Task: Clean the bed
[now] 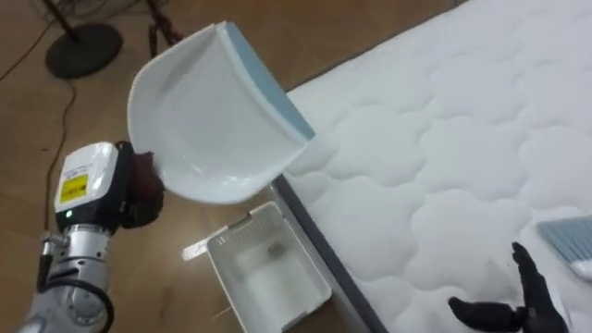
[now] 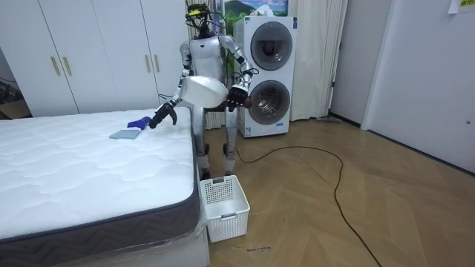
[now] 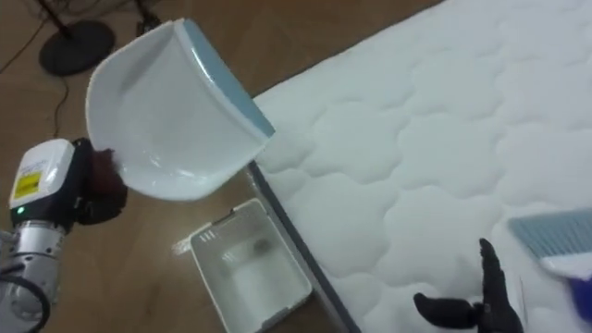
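The robot stands at the corner of the white quilted bed (image 1: 444, 139), on the brown wooden floor (image 1: 139, 277). Its left hand (image 1: 141, 190) is out over the floor. The fingers are wrapped round the back end of a white plastic dustpan with a blue-grey lip (image 1: 213, 116) and hold it up in the air.

The pan's long way runs from the hand on the left to the lip on the right. So its open mouth points at the bed, and its hollow side faces up. A white plastic basket with little holes (image 1: 268, 277) sits on the floor under the pan, just beside the bed.

The right hand (image 1: 520, 310) hangs over the bed with its fingers spread wide and holds nothing. A blue-grey brush (image 1: 566, 237) lies on the bed near it.
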You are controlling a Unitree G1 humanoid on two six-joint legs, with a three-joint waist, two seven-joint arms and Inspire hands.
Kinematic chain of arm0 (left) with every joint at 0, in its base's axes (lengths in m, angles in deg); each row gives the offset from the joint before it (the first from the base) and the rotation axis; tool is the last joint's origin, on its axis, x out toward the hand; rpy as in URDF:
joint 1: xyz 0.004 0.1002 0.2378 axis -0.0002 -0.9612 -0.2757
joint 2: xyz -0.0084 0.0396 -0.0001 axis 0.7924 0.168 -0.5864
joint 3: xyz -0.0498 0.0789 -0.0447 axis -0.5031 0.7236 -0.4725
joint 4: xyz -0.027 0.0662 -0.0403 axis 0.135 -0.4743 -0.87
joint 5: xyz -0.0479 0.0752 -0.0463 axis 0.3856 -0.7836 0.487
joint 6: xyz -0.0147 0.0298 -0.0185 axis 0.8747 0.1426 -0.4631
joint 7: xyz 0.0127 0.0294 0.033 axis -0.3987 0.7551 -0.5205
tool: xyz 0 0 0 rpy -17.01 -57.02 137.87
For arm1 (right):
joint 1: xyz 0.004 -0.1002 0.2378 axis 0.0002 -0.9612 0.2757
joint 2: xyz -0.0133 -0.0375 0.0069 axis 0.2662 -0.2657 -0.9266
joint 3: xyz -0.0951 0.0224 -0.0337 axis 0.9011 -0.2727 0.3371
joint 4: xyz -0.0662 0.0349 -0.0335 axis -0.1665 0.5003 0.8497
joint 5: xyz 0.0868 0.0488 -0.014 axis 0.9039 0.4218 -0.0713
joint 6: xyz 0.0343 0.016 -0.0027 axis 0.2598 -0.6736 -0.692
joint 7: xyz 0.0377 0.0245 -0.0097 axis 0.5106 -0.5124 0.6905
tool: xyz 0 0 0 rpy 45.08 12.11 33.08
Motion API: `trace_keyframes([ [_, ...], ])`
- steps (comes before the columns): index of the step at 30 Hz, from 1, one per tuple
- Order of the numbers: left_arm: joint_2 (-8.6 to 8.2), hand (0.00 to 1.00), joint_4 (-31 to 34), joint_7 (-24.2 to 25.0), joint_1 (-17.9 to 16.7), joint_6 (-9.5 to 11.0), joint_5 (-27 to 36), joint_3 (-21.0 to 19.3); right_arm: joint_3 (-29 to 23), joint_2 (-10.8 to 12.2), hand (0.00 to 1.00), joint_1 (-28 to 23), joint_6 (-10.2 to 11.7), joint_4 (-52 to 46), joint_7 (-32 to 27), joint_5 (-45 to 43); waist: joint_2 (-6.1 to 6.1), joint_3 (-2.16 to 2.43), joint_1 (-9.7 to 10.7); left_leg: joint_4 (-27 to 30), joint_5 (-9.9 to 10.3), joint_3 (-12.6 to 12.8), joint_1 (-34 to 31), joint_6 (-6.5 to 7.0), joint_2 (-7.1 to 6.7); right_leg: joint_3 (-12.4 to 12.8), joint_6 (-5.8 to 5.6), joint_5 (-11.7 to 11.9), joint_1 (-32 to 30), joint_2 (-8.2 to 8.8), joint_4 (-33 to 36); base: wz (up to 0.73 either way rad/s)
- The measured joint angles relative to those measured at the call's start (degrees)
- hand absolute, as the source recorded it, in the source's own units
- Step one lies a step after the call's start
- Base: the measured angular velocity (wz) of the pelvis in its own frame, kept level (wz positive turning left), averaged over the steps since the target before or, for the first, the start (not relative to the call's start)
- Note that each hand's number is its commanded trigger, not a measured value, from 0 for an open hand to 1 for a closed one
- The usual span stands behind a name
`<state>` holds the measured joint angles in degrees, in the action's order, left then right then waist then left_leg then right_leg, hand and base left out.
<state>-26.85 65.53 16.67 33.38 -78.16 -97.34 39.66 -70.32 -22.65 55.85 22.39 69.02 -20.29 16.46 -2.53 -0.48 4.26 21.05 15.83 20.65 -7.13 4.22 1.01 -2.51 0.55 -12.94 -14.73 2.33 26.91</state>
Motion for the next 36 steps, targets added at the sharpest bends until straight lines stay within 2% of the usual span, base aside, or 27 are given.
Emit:
trace_keyframes([
  [1, -1.44, 1.00, 1.35, -0.19, -0.95, 0.13, 0.40, -0.29, 0.01, 0.81, 0.00, 0.27, 0.02, 0.02, 0.25, 0.09, 0.66, -0.03, -0.48, -0.51, 0.10, 1.95, 0.84, -0.01, 0.41, -4.29, 0.80, 1.11, -0.05, 0.90, -0.58, -1.31],
  [2, -1.87, 1.00, 1.78, -0.20, -1.19, 0.54, 1.04, -0.27, 0.02, 1.13, 0.00, 0.56, 0.02, -0.03, 0.39, 0.17, 0.98, -0.12, -0.56, -0.65, 0.16, 2.38, 1.07, 0.07, 0.47, -5.68, 1.12, 1.50, -0.16, 1.12, -0.73, -1.04],
  [3, -2.75, 1.00, 1.93, -0.23, -1.28, 1.55, 2.10, -0.22, 0.00, 1.83, 0.00, 0.68, 0.02, -0.04, 0.41, 0.29, 1.34, -0.22, -0.57, -1.05, 0.25, 3.25, 1.31, 0.23, 0.75, -6.39, 1.35, 2.58, -0.16, 0.87, -1.62, -0.83],
  [5, -3.08, 1.00, 1.96, -0.27, -1.28, 2.19, 3.28, -0.23, -0.01, 2.89, 0.00, 0.43, -0.08, 0.00, 0.60, 0.25, 1.95, -0.03, 0.03, -1.90, 0.28, 6.96, 2.00, 0.31, 1.97, -6.49, 1.56, 4.85, -0.05, -0.19, -3.96, -1.02],
  [6, -3.11, 1.00, 1.98, -0.60, -1.28, 2.18, 4.68, -0.31, 0.14, 3.24, 0.00, 0.99, -0.13, -0.06, 1.16, 0.30, 1.85, -0.09, -1.33, -2.57, 0.31, 11.82, 2.59, 0.30, 3.36, -9.27, 1.81, 5.96, 0.54, -0.45, -4.16, -1.47],
  [7, -3.70, 1.00, 1.97, -0.87, -1.65, 2.17, 6.19, -0.30, 0.24, 3.27, 0.00, 1.36, -0.11, -0.33, 1.55, 0.25, 1.55, -0.03, -2.08, -3.58, 0.33, 16.85, 3.95, 0.24, 4.30, -13.18, 0.96, 4.80, 1.30, 0.68, -1.19, -1.50],
  [8, -4.23, 1.00, 1.99, -1.07, -1.66, 2.18, 6.63, -0.26, 0.28, 3.26, 0.00, 1.55, 0.00, -0.43, 1.53, 0.25, 1.43, -0.04, -2.20, -4.24, 0.22, 18.59, 4.79, 0.08, 4.50, -14.50, 0.49, 3.97, 2.20, 1.50, 0.12, -1.40],
  [10, -6.31, 1.00, 2.05, -1.48, -1.97, 2.19, 8.00, 0.11, 1.37, 3.26, 0.00, 2.54, 0.38, -0.38, 1.56, 0.34, 1.69, -0.07, -3.16, -5.98, 0.06, 24.94, 7.23, -0.20, 4.45, -18.33, -1.81, 0.93, 6.67, 4.75, 1.73, -1.37],
  [12, -7.01, 1.00, 2.03, -1.09, -2.31, 2.17, 10.53, 0.96, 3.26, 3.34, 0.00, 3.68, 0.96, -0.27, 1.59, 0.93, 2.06, -0.17, -2.92, -6.26, -0.01, 27.72, 7.89, -0.42, 4.18, -19.03, -2.44, 0.13, 8.62, 5.75, -1.32, -1.02],
  [14, -7.46, 1.00, 2.03, -0.04, -2.38, 2.17, 11.17, 1.86, 4.39, 3.76, 0.00, 3.96, 1.51, -0.17, 1.69, 0.89, 2.49, -0.12, -2.82, -5.96, -0.07, 27.74, 7.76, -0.52, 4.04, -19.61, -1.76, 0.17, 8.68, 5.20, -5.03, -0.90],
  [15, -7.72, 0.74, 2.03, 0.99, -2.73, 2.17, 11.21, 2.19, 4.52, 4.22, 0.00, 4.22, 1.56, 0.10, 2.15, 0.29, 2.48, -0.10, -2.47, -5.39, -0.06, 25.53, 7.61, -0.53, 4.08, -19.01, -1.06, 0.37, 8.71, 4.91, -5.91, -0.80],
  [16, -7.91, 0.38, 2.04, 2.20, -3.04, 2.17, 11.20, 2.28, 4.52, 4.57, 0.00, 4.22, 1.56, 0.15, 2.53, -0.63, 2.45, -0.08, -1.98, -5.06, -0.07, 22.10, 7.43, -0.59, 4.02, -17.90, -0.61, 0.61, 8.70, 4.40, -6.16, -0.70],
  [17, -7.97, 0.22, 2.03, 2.77, -3.13, 2.16, 11.24, 2.25, 4.52, 4.64, 0.00, 4.22, 1.56, 0.14, 2.70, -1.34, 2.48, -0.08, -1.57, -4.78, -0.04, 20.97, 7.38, -0.65, 4.03, -17.68, -0.48, 0.64, 8.71, 4.27, -6.11, -0.45],
  [18, -8.15, 0.00, 2.05, 3.80, -3.19, 2.16, 11.23, 2.27, 4.42, 4.63, 0.00, 4.17, 1.58, 0.10, 2.87, -2.42, 2.57, -0.01, -0.63, -4.52, 0.08, 20.28, 7.37, -0.90, 4.15, -17.30, -0.30, 0.56, 8.70, 4.07, -5.99, -0.19],
  [19, -8.23, 0.00, 2.13, 4.70, -3.17, 2.17, 11.32, 2.56, 4.39, 4.63, 0.00, 4.15, 1.62, 0.07, 2.87, -2.41, 2.77, 0.11, 0.65, -4.30, 0.04, 20.30, 7.40, -1.01, 4.32, -17.13, -0.07, 0.38, 8.69, 3.93, -5.93, -0.13],
  [22, -8.36, 0.00, 2.13, 6.85, -3.26, 2.17, 12.53, 3.85, 4.39, 4.63, 0.00, 4.15, 2.18, 0.02, 3.41, -2.19, 3.15, 0.28, 1.46, -2.80, 0.22, 21.05, 7.87, -1.46, 5.32, -15.52, 0.42, 0.40, 8.65, 2.95, -6.02, -0.28],
  [24, -8.56, 0.00, 2.12, 7.75, -3.33, 2.17, 12.59, 4.11, 4.34, 4.63, 0.00, 4.15, 2.75, 0.01, 4.37, -2.32, 3.24, 0.30, 1.62, -1.39, 0.32, 20.19, 8.00, -1.69, 6.02, -14.27, 0.91, 0.50, 8.69, 2.19, -6.06, -0.47],
  [26, -8.83, 0.00, 2.13, 7.96, -3.86, 2.17, 12.62, 4.19, 4.35, 4.60, 0.00, 4.12, 3.15, -0.05, 5.36, -2.47, 3.13, 0.25, 0.35, 0.39, 0.57, 13.34, 8.13, -2.12, 6.18, -11.00, 1.87, 0.22, 8.63, 0.70, -5.95, -0.94],
  [27, -8.92, 0.00, 2.12, 7.96, -4.75, 2.17, 12.94, 4.14, 4.40, 4.49, 0.00, 4.02, 3.23, -0.32, 6.09, -2.47, 2.98, 0.25, -1.24, 1.82, 0.54, 7.49, 8.18, -2.18, 6.02, -8.35, 2.15, 0.22, 8.64, -0.32, -5.79, -1.35],
  [28, -8.85, 0.00, 2.12, 8.08, -5.74, 2.17, 13.75, 4.06, 4.56, 4.47, 0.00, 3.97, 3.26, -0.35, 6.84, -2.47, 2.92, 0.30, -1.85, 3.21, 0.47, 2.61, 8.14, -2.31, 5.75, -6.72, 2.43, 0.08, 8.76, -0.90, -5.48, -1.29],
  [30, -8.89, 0.00, 2.07, 8.92, -6.51, 2.19, 14.81, 3.97, 4.55, 4.33, 0.00, 3.48, 3.26, -0.34, 7.35, -2.32, 2.95, 0.29, -1.69, 4.49, 0.57, -2.29, 8.29, -2.64, 5.03, -4.28, 3.17, 0.10, 8.66, -1.80, -4.31, -0.85],
  [31, -8.90, 0.00, 1.95, 9.08, -7.13, 2.31, 15.34, 3.97, 4.48, 4.23, 0.00, 3.23, 3.21, -0.15, 7.73, -2.27, 2.84, 0.29, -1.68, 4.59, 0.80, -3.81, 8.93, -3.22, 4.90, -2.20, 3.63, -0.28, 8.53, -2.84, -3.47, -0.72],
  [32, -8.89, 0.00, 1.74, 9.11, -7.39, 2.40, 15.70, 3.97, 4.45, 4.23, 0.00, 3.11, 3.19, -0.08, 7.91, -2.27, 2.83, 0.34, -1.63, 4.60, 0.82, -4.45, 9.24, -3.27, 4.81, -1.16, 3.83, -0.46, 8.41, -3.30, -3.08, -0.81],
  [34, -9.02, 0.00, 1.49, 9.22, -8.85, 2.41, 16.32, 3.89, 4.45, 4.25, 0.00, 3.00, 3.17, -0.07, 8.68, -2.34, 2.51, 0.43, -1.74, 4.86, 0.62, -9.23, 9.46, -3.98, 4.28, 3.10, 4.64, -0.26, 8.26, -5.43, -2.79, -0.95],
  [35, -9.01, 0.00, 1.36, 9.40, -9.16, 2.41, 16.73, 3.88, 4.50, 4.34, 0.00, 2.98, 3.17, -0.05, 8.77, -2.35, 2.40, 0.34, -1.76, 5.54, 0.60, -9.97, 9.38, -4.10, 4.26, 4.04, 4.84, -0.13, 8.33, -5.86, -2.80, -0.87],
  [36, -9.07, 0.00, 0.62, 9.85, -9.52, 2.43, 17.56, 3.96, 4.51, 4.45, 0.00, 2.72, 3.09, -0.01, 8.85, -2.31, 2.27, 0.13, -1.68, 6.45, 0.79, -11.26, 8.85, -5.19, 4.01, 5.70, 5.09, -0.01, 8.46, -6.38, -2.69, -0.68],
])
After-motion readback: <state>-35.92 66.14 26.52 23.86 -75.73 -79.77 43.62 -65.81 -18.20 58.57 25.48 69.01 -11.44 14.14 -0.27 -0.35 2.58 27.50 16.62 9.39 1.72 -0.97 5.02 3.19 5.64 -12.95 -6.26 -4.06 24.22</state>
